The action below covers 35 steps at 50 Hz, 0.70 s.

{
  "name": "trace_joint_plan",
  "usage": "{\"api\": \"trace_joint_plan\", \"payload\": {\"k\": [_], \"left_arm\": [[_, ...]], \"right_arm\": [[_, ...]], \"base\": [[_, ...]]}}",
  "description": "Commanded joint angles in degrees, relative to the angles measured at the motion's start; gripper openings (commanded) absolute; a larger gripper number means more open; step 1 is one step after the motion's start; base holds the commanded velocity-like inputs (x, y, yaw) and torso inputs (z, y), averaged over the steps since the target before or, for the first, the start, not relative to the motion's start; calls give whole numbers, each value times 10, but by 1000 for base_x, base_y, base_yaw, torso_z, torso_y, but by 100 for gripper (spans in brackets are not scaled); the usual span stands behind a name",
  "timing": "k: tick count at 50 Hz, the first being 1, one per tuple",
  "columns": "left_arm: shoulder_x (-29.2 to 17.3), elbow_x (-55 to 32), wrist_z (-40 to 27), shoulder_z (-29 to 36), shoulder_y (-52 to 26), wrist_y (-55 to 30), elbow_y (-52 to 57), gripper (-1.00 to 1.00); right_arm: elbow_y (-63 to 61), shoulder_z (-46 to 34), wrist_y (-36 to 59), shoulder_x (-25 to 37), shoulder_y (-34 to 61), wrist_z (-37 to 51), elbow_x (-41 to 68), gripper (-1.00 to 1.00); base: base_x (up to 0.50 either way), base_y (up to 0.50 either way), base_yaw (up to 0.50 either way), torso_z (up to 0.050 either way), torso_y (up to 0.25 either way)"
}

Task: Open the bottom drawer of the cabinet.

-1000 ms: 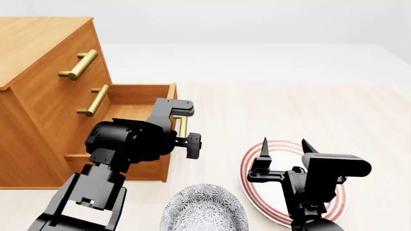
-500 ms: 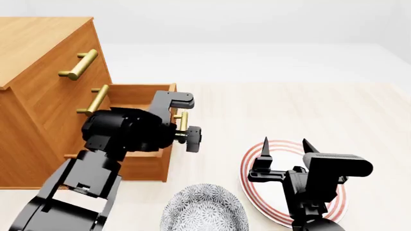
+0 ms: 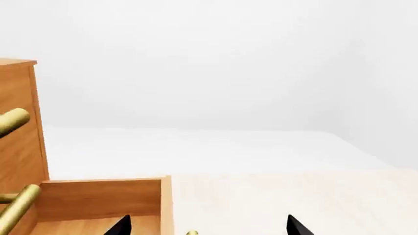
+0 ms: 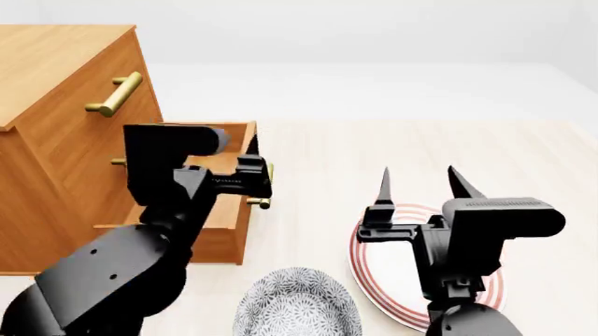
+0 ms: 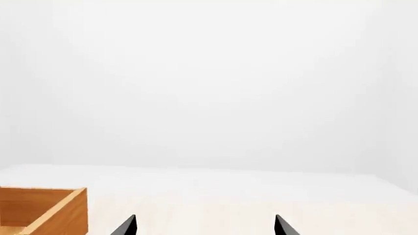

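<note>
The cabinet (image 4: 56, 84) stands at the left. Its bottom drawer (image 4: 238, 224) is pulled well out, and its brass handle (image 4: 265, 187) shows on the front. My left gripper (image 4: 254, 164) is open, just above the drawer's front edge and off the handle. In the left wrist view its fingertips (image 3: 121, 227) stand wide apart over the drawer (image 3: 98, 198), with the handle's end (image 3: 191, 233) between them. My right gripper (image 4: 419, 175) is open and empty, held above a plate. The right wrist view shows its tips (image 5: 127, 226) apart and a corner of the drawer (image 5: 46, 210).
A white plate with red rings (image 4: 369, 269) lies on the floor under my right arm. A patterned grey bowl (image 4: 297, 308) sits at the near edge between the arms. The top drawer's handle (image 4: 117, 94) is shut flush; my left arm hides most of the middle one.
My left gripper has let go of the bottom drawer's handle, opened, and swung up above the drawer front. My right gripper has risen a little. The drawer stays out.
</note>
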Motion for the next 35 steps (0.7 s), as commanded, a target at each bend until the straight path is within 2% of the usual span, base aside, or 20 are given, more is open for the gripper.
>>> {"api": "trace_joint_plan", "payload": {"k": [1,5,15,35], "left_arm": [[-37,90,23,-7,163,152,152,100],[-38,115,26,-2,166,174,163,100],[-36,109,17,-13,160,178,166,100],[-36,119,17,-2,167,189,163,100]], "right_arm": [[-113,-37,50,26,51,31,-51,100],[-144,-52,50,36,61,33,-71,100],[-185,-69,70,46,82,33,-83,100],[-183,-74,60,51,79,36,-86,100]], "base": [[0,0,0,0,0],[0,0,0,0,0],[0,0,0,0,0],[0,0,0,0,0]]}}
